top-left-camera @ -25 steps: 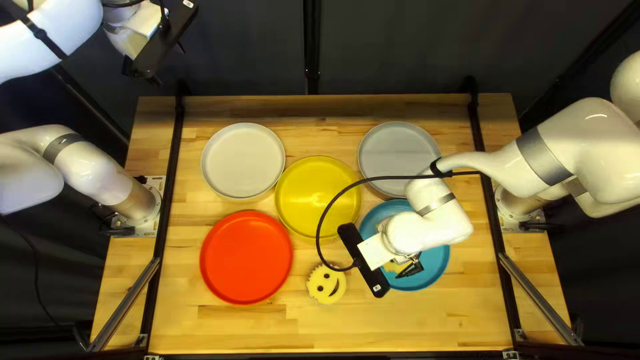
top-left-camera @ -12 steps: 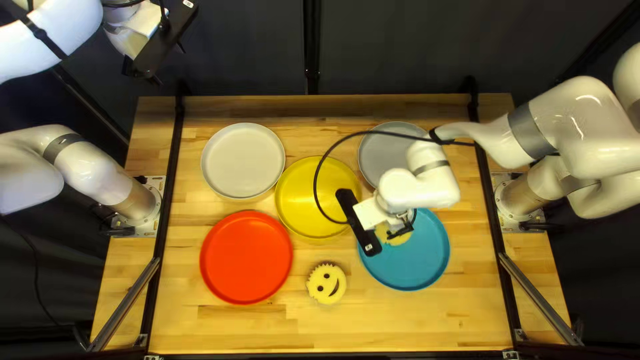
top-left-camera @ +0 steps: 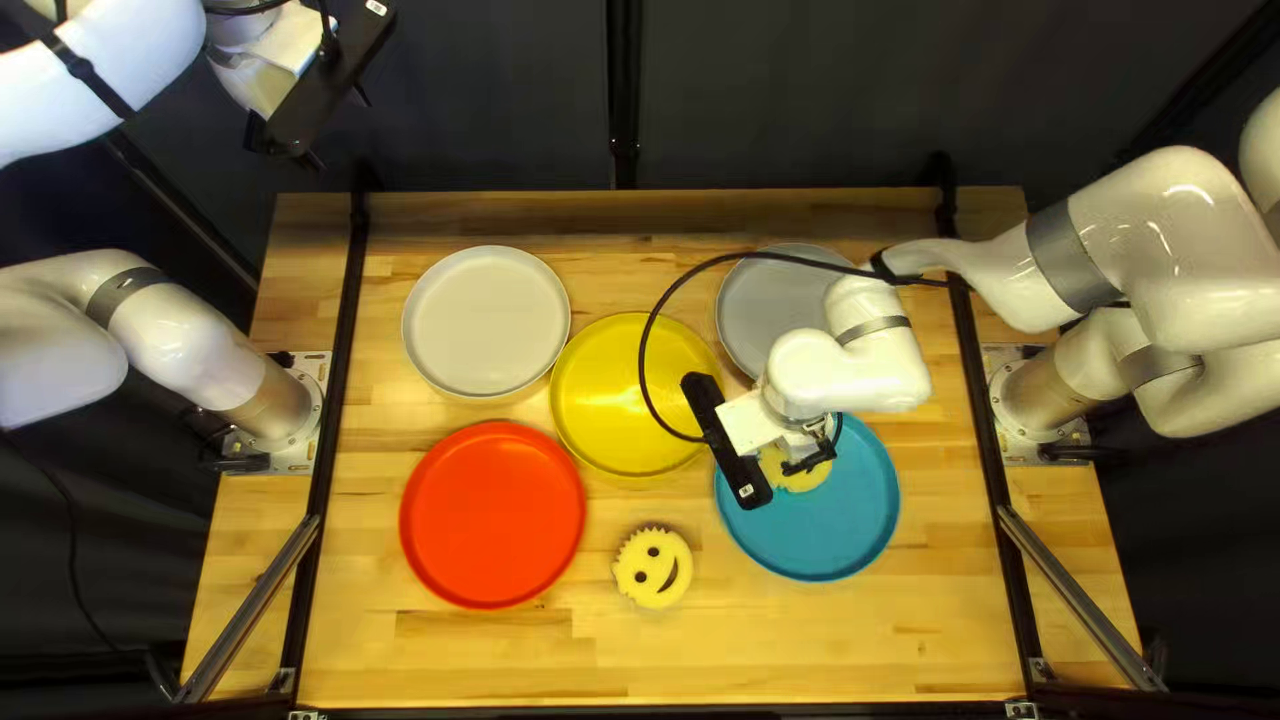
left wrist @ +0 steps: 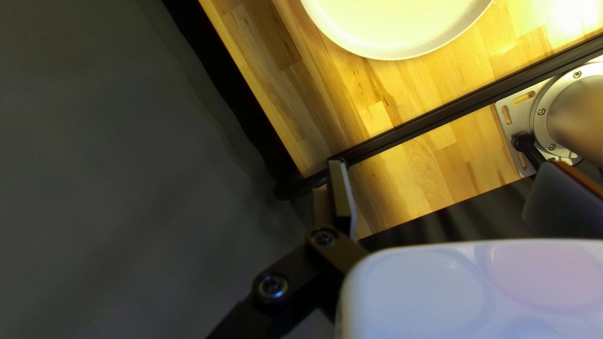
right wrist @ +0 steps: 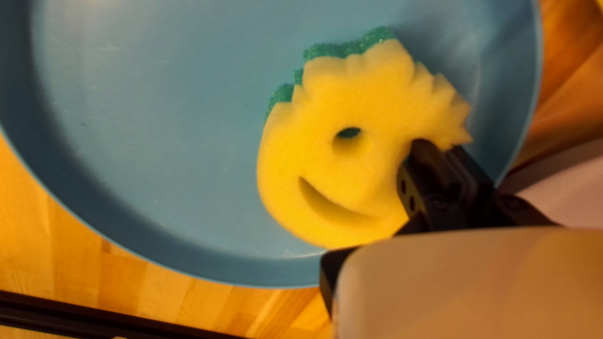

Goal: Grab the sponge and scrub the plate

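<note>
Beyond the wooden table (top-left-camera: pixel 800 654) hangs a dark curtain (top-left-camera: pixel 494 120). On the wood, the blue plate (top-left-camera: pixel 827 534) is the landmark: a yellow plate (top-left-camera: pixel 607 400) sits to its left in the top left view, with a red plate (top-left-camera: pixel 492 515) farther left. A gray plate (top-left-camera: pixel 764 320) lies beyond it toward the curtain, and an off-white plate (top-left-camera: pixel 486 320) lies well apart from it, past the yellow one. A spare smiley sponge (top-left-camera: pixel 654 587) rests on bare wood to its left, toward the near edge. The yellow sponge (top-left-camera: pixel 808 478) is in the blue plate, near its rim, smile up and green layer peeking out; the right gripper (top-left-camera: pixel 808 460) pinches it at its spiky edge. The right arm (top-left-camera: pixel 854 374) blocks some of the blue and gray plates, and its black cable (top-left-camera: pixel 644 360) arcs over the yellow one. Well apart from the blue plate, the raised left gripper (top-left-camera: pixel 339 131) has its fingers spread, holding nothing.
</note>
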### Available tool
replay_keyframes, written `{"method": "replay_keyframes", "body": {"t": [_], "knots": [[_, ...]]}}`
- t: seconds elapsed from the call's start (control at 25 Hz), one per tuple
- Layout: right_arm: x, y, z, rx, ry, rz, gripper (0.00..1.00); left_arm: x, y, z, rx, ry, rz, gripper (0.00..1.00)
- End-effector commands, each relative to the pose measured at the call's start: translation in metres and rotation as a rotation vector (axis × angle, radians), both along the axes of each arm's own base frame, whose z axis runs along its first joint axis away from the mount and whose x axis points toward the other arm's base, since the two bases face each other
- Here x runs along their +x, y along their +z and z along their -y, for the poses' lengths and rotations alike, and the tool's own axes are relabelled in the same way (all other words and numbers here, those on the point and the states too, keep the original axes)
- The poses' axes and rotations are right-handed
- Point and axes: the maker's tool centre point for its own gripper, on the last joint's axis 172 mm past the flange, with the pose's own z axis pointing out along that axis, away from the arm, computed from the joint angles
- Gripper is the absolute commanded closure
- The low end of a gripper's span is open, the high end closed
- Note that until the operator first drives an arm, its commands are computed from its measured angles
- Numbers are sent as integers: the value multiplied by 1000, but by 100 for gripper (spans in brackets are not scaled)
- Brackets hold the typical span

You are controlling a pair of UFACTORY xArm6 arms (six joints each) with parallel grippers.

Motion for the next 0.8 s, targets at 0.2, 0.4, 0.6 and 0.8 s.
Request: {"method": "replay_keyframes", "body": {"t": [0.2, 0.4, 0.6, 0.8], "knots": [[-8, -1, -35, -31, 37, 19, 100, 0, 0, 0, 0, 0, 0, 0], [-13, 1, -40, -35, 63, 32, 100, 0, 0, 0, 0, 0, 0, 0], [-17, 3, -3, -29, 75, 60, 100, 0, 0, 0, 0, 0, 0, 0], [-16, 5, 27, -25, 86, 90, 100, 0, 0, 0, 0, 0, 0, 0]]}}
